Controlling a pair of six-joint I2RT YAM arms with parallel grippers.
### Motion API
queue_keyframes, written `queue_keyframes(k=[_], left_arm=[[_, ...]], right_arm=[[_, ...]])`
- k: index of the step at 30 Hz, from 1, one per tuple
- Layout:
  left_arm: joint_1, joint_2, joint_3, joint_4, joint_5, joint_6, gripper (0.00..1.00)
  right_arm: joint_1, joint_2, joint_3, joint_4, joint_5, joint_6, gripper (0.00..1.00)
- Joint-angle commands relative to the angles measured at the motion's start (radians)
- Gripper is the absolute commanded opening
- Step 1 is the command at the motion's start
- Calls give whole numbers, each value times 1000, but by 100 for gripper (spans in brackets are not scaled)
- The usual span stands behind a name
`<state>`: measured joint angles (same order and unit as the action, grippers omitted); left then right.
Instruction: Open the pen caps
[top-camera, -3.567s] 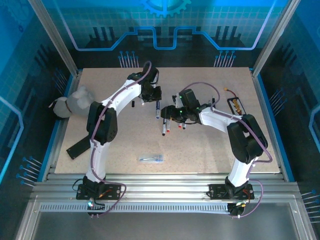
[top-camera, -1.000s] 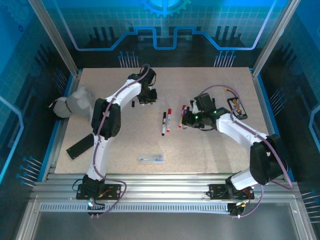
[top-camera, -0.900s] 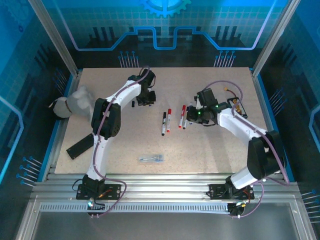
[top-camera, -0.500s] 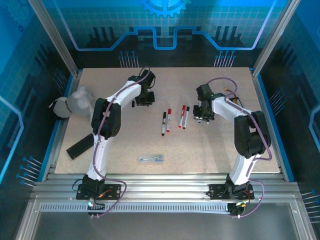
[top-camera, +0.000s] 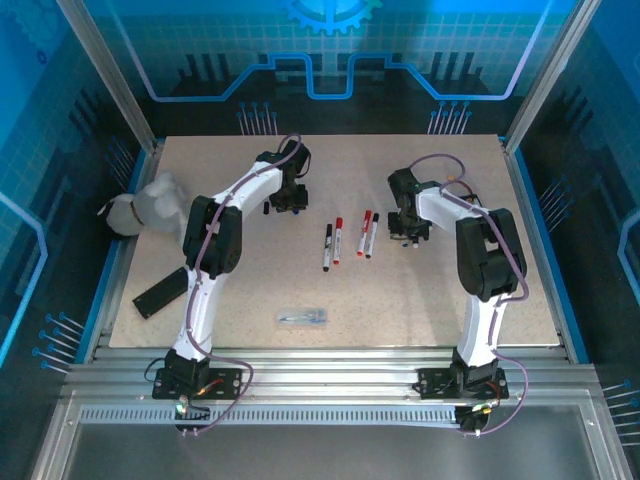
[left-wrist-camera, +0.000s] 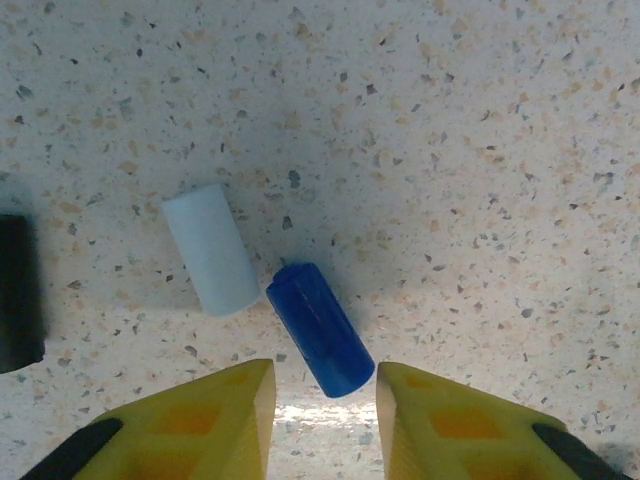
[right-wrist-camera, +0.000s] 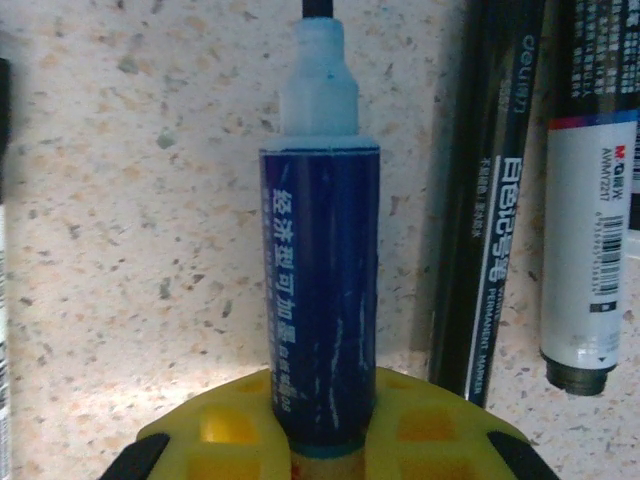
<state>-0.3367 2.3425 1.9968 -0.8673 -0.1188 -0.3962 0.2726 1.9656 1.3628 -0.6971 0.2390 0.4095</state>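
The left gripper (left-wrist-camera: 322, 390) is hovering low over the bench (left-wrist-camera: 480, 150) with its yellow fingers (left-wrist-camera: 215, 410) standing apart: it is released and gripping nothing. A blue cap (left-wrist-camera: 320, 328) is lying on its side at the bottom centre of the left wrist view. Its lower end is reaching toward the gap between the fingers without being pinched. A white cap (left-wrist-camera: 210, 248) is lying just beside it to the upper left, close to its upper end. A black piece (left-wrist-camera: 15, 292) is showing at the left edge, cut off by the frame.

The right gripper (right-wrist-camera: 322, 415) is clenching a blue pen (right-wrist-camera: 320, 290) by its rear end. The pen is pointing toward the top of the frame with its pale nib holder bare and the cap off. To its right, a black pen (right-wrist-camera: 495, 190) and a white-barrelled pen (right-wrist-camera: 590, 230) are lying alongside on the bench.

From above, four pens (top-camera: 338, 238) are lying in two pairs at the middle of the bench, between the two grippers. A clear wrapper (top-camera: 302, 317) is lying at lower centre, well apart from them.
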Motion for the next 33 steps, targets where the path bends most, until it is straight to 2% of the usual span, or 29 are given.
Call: queue_keyframes(k=[1,8,17,24,33], left_arm=[[1,-3,31,-32,-18,16,34],[-7,-30,32,-30,-6,18,35],[-22,-83,31,-28,-13,25,37],[-36,-104,23,-24,-11,25,37],[-73,-136,-23,0,8,10,38]], right_arm=[[-13,34,39,-52,59,-7,3],[-13,40,31,-76,109,7,20],[-13,8,7,-74,129,21,35],[-12,-17,16,-91,134,21,35],[16,-179,-22,-51,57,34,35]])
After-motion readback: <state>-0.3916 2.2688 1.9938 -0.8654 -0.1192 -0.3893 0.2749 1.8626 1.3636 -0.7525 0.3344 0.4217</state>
